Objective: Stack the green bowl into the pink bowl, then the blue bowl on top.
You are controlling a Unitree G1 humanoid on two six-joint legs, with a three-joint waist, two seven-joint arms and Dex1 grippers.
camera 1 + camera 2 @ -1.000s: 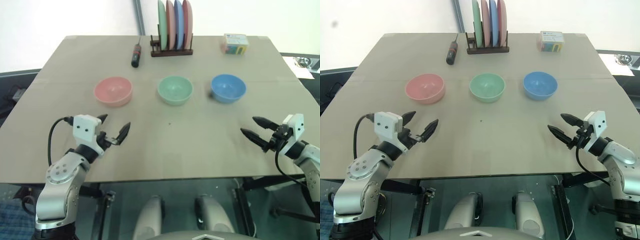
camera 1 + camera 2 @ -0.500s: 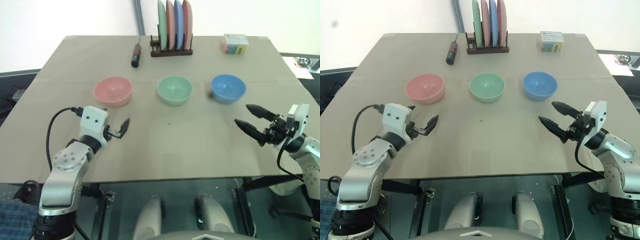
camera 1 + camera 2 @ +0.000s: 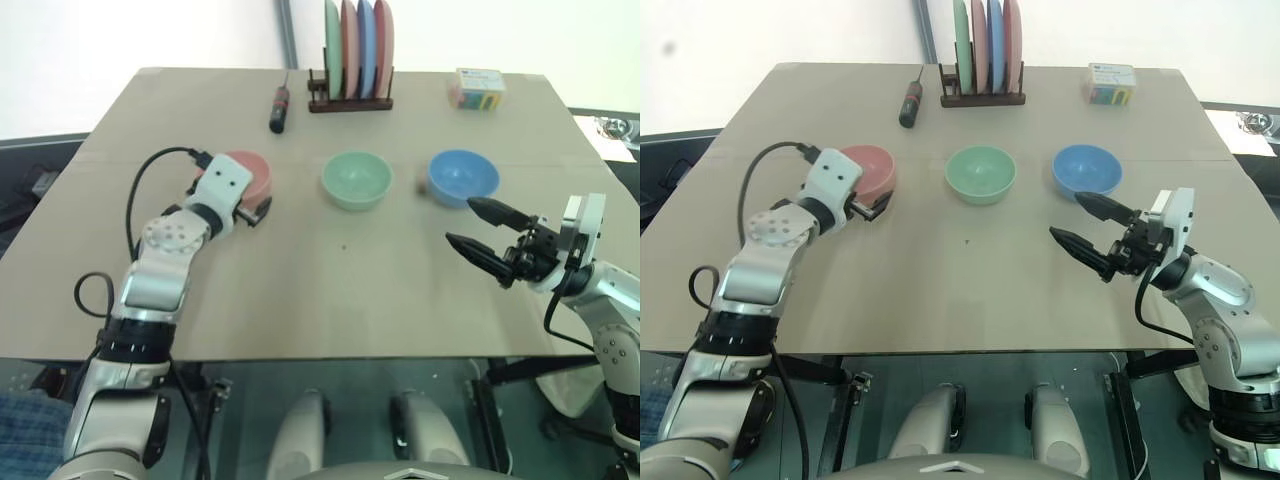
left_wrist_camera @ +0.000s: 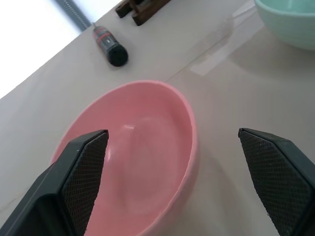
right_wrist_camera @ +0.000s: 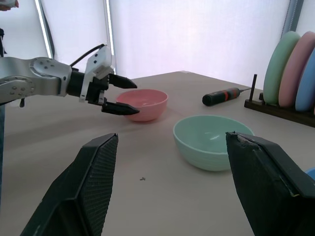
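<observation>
Three bowls stand in a row across the table: the pink bowl [image 3: 252, 172] on the left, the green bowl [image 3: 356, 180] in the middle, the blue bowl [image 3: 463, 177] on the right. My left gripper [image 4: 172, 133] is open at the pink bowl's near side, its fingers [image 5: 119, 109] spread wide with the bowl's rim between them. I cannot see whether they touch it. My right gripper [image 3: 460, 220] hovers open and empty just in front of the blue bowl. It points left towards the green bowl [image 5: 212, 140].
At the back of the table stand a dark rack with several coloured plates on edge [image 3: 355, 55], a black and red screwdriver [image 3: 279, 108] to its left and a small box [image 3: 477, 88] at the far right. Bare tabletop lies in front of the bowls.
My left arm has reached forward from the table's near left, rolling its wrist, up to the pink bowl. The right gripper has risen and moved left towards the blue bowl.
</observation>
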